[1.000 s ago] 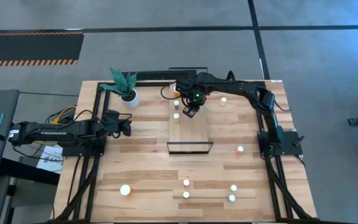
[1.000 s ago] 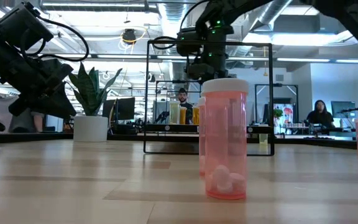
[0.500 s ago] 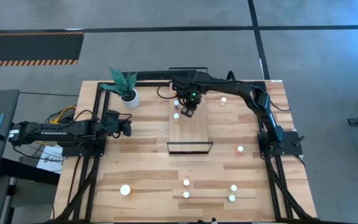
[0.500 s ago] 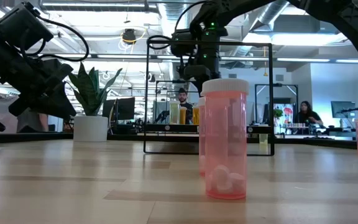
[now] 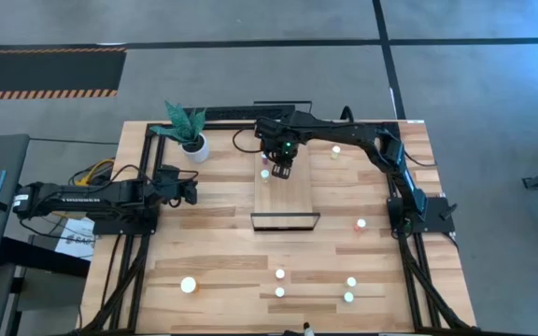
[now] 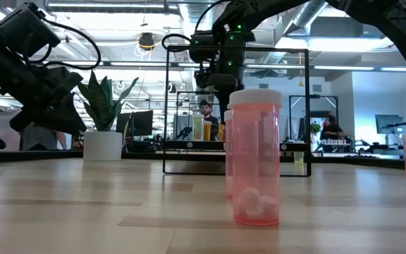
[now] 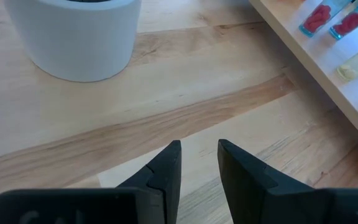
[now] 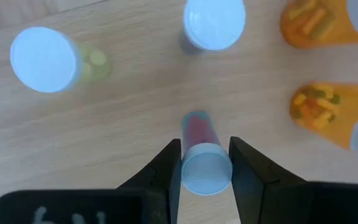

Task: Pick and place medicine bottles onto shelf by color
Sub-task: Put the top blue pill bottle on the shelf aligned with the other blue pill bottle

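My right gripper (image 5: pixel 281 168) hangs over the far end of the light-wood shelf (image 5: pixel 288 198), pointing down. It is shut on a small medicine bottle (image 8: pixel 199 149) with red contents and a white cap. Around it on the shelf stand a pale bottle (image 8: pixel 48 60), a white-capped one (image 8: pixel 214 22) and two orange ones (image 8: pixel 325 112). Loose bottles (image 5: pixel 279 292) stand on the table near its front edge. My left gripper (image 5: pixel 192 191) waits slightly open and empty at the table's left side, near the white plant pot (image 7: pixel 79 37). My right gripper pinches the small bottle at its white cap (image 8: pixel 207 177) between the two fingers. The fingers come from above, pointing down. The bottle stays upright below them, its red-filled body (image 8: pixel 196 127) toward the shelf; I cannot tell whether its bottom touches the board.
A black wire frame (image 5: pixel 285 222) stands at the shelf's near end. A potted plant (image 5: pixel 190 131) sits at the far left. Single bottles stand at the right (image 5: pixel 361 224) and far right (image 5: pixel 335 150). A pink bottle (image 6: pixel 254 159) stands close before the low camera.
My right gripper has shifted a little toward the table's left over the shelf's far end and has rolled about the line it points along. It stays shut on the small bottle, which went with it.
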Robot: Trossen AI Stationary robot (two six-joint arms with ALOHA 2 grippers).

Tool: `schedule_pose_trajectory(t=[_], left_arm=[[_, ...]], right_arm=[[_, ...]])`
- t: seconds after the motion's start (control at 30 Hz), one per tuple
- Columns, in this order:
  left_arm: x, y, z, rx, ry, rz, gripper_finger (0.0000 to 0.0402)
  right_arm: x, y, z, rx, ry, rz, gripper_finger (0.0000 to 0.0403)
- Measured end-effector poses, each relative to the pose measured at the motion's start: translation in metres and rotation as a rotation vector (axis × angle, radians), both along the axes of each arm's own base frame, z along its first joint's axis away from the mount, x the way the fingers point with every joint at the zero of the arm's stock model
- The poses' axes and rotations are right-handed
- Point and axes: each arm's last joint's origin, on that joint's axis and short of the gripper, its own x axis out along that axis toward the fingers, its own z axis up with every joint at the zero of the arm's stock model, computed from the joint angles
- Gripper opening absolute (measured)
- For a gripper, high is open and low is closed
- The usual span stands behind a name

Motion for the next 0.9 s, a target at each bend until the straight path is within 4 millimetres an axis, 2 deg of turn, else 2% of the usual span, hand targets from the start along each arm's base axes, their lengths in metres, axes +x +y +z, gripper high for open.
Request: schedule_pose_trajectory(t=[0.53, 0.9], left_arm=[[0.0000, 0.0000, 0.0000, 0.000, 0.000, 0.000, 0.0091], [0.0000, 0.0000, 0.0000, 0.000, 0.000, 0.000, 0.0091]], right_arm=[[0.0002, -0.0018, -0.0005, -0.048, 0.020, 0.114, 0.0125], [-0.0006, -0.0046, -0.0005, -0.055, 0.023, 0.132, 0.0137]])
